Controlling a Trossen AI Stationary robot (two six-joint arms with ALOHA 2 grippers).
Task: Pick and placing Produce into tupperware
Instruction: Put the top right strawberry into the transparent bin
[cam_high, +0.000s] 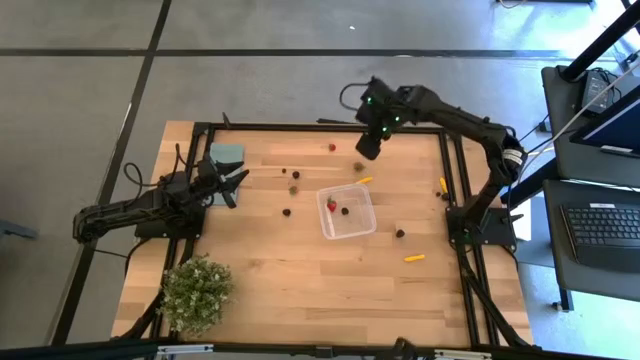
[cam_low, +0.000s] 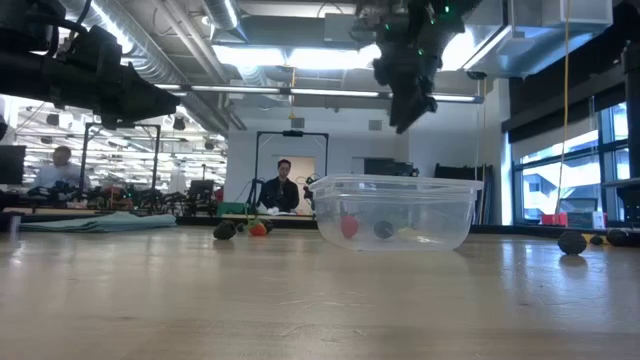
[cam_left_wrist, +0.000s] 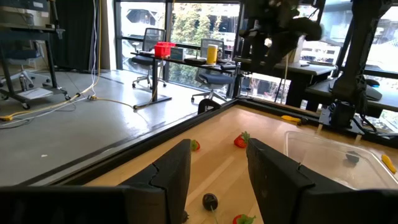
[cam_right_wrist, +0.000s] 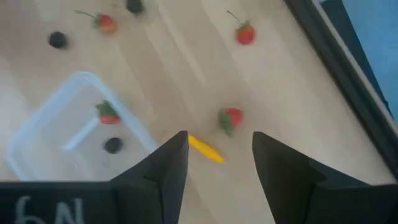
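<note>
The clear square tupperware (cam_high: 347, 212) stands mid-table with a red piece (cam_right_wrist: 109, 113) and a dark piece (cam_right_wrist: 113, 145) inside. Produce lies scattered on the wood around it. An orange piece (cam_right_wrist: 205, 149) and a red strawberry (cam_right_wrist: 230, 118) lie just off its far corner. Other red pieces (cam_high: 332, 147) and dark ones (cam_high: 287, 212) lie farther off. My right gripper (cam_right_wrist: 219, 140) hangs high over the table's far edge (cam_high: 367, 145), tilted downward, open and empty. My left gripper (cam_left_wrist: 219, 149) waits open at the table's left side (cam_high: 238, 183), pointing level.
A bushy potted plant (cam_high: 196, 292) stands at the near left corner. A flat teal rectangle (cam_high: 227, 153) lies at the far left. More pieces lie on the right: orange ones (cam_high: 413, 258) (cam_high: 443, 184) and a dark one (cam_high: 400, 233). Black frame rails (cam_high: 450, 180) edge the table.
</note>
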